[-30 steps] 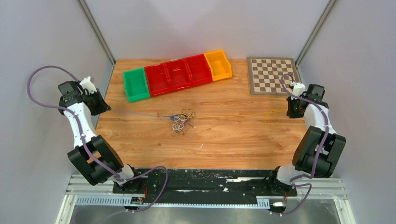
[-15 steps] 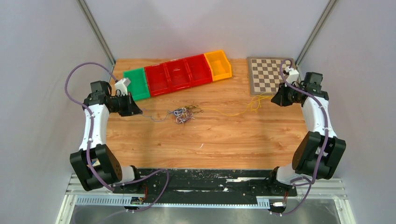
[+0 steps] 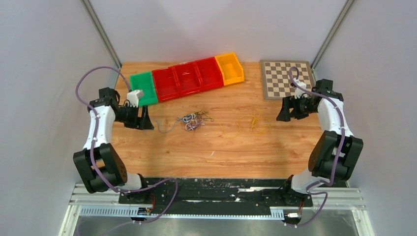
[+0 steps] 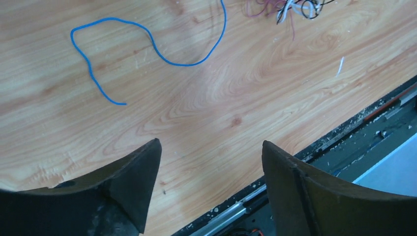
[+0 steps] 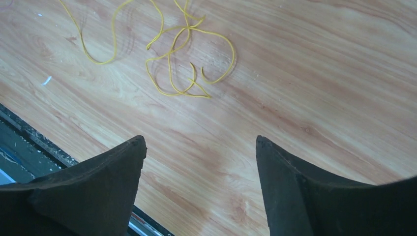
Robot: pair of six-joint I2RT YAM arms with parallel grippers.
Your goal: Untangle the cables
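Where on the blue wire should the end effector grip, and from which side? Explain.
Probably the free end of the blue wire, from above with the left end effector: it lies flat on bare wood, apart from the tangle, nearest those open jaws.

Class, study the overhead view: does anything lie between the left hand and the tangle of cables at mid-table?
Only a loose blue cable, flat on the table, lies between the left hand and the tangle. The coloured bins sit farther back, out of the path.
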